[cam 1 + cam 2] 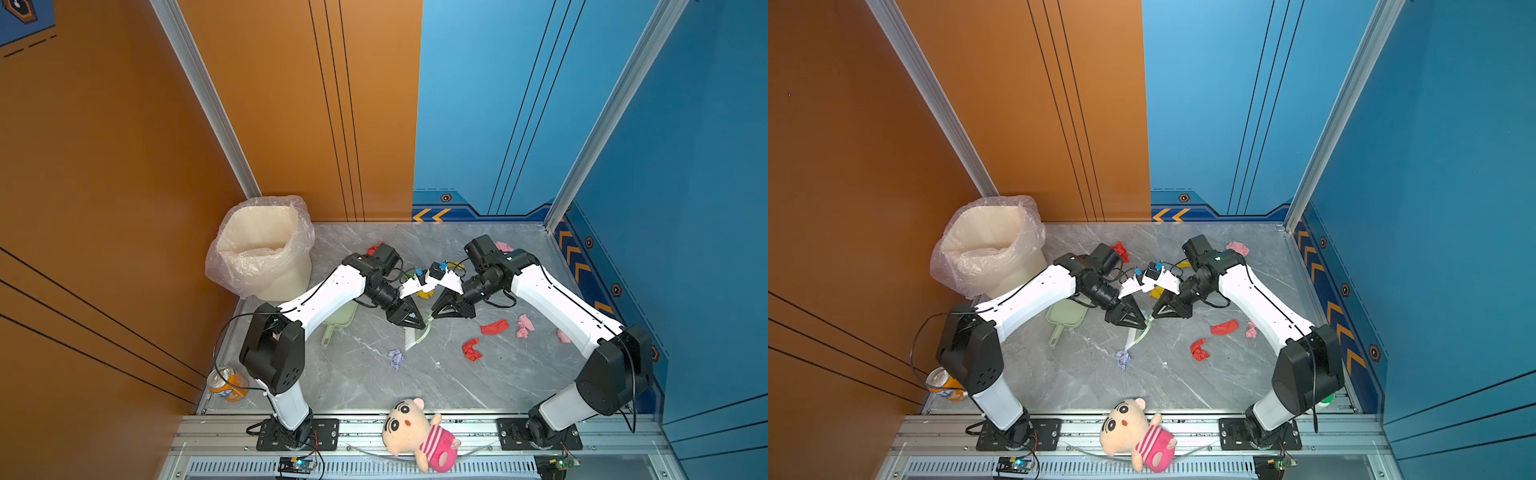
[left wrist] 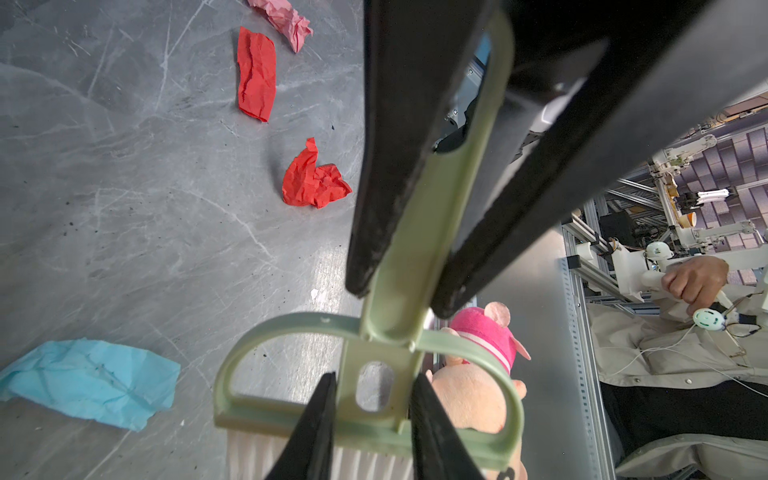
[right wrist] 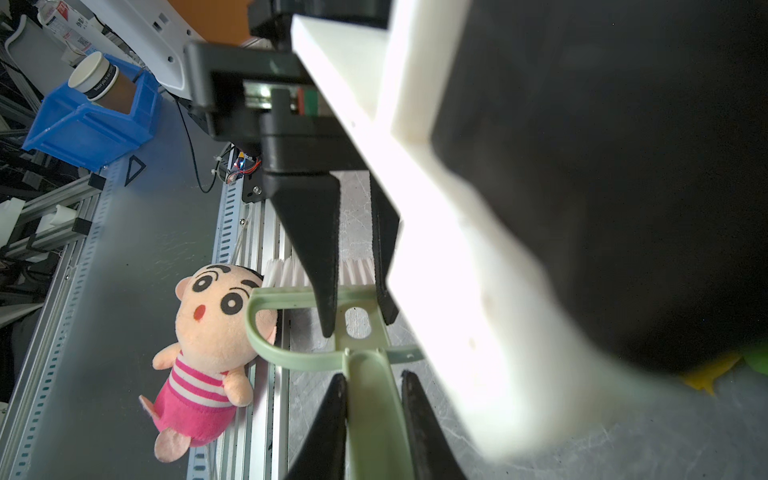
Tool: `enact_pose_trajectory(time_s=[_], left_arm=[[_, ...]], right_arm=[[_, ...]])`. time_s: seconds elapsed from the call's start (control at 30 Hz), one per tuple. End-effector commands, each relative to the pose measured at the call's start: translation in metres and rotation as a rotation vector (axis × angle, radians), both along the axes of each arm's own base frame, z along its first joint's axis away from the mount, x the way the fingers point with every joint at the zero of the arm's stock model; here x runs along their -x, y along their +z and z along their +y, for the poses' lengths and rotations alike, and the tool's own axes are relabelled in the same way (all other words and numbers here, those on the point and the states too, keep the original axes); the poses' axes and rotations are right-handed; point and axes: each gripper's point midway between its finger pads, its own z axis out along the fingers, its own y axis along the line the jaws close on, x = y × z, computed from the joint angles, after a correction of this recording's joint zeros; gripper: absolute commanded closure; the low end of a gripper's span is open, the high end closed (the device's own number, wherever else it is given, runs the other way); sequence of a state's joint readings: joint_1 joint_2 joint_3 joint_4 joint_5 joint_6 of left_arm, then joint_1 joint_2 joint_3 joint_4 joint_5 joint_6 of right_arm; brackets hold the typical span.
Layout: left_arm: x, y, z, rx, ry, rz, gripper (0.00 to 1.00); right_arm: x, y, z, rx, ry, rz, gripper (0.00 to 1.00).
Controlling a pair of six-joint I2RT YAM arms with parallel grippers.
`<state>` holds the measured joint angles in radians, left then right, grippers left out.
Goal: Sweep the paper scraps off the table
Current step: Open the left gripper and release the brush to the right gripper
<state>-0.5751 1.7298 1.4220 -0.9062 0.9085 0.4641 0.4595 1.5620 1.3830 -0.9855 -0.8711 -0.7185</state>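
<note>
Both grippers clamp one pale green hand brush (image 1: 417,337) over the grey marble-patterned counter (image 1: 361,382). The left gripper (image 2: 374,376) is pinched on the brush's slotted neck, just above the white bristles. The right gripper (image 3: 373,376) is pressed round the handle, with its tips just short of the left gripper's. The bristles are held clear of the counter.

Paper scraps (image 1: 503,246) dot the counter. A red strip (image 1: 494,326), a red wad (image 1: 471,350) and a pink wad (image 1: 524,325) lie on the right gripper's outer side. A lilac wad (image 1: 396,358) sits near the bristles, toward the arm bases. A light blue sheet (image 2: 89,380) lies close beside the left gripper, and a yellow wad (image 1: 424,294) lies behind both grippers, under their wrists. The matching dustpan (image 1: 340,320) lies partly beneath the left arm.
</note>
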Motion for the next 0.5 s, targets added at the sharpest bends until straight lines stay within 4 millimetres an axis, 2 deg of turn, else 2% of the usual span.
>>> enact_pose_trajectory(time_s=[0.0,0.47], left_arm=[[-0.0126,0.0158,-0.0015,0.016,0.026,-0.065,0.70],[-0.0128,0.0167,-0.0006,0.022,0.026,-0.063,0.64]], right_arm=[[0.0073,0.0000,0.0017,0.015,0.023,0.015,1.00],[0.0052,0.0013,0.0021,0.011,0.019,0.000,1.00]])
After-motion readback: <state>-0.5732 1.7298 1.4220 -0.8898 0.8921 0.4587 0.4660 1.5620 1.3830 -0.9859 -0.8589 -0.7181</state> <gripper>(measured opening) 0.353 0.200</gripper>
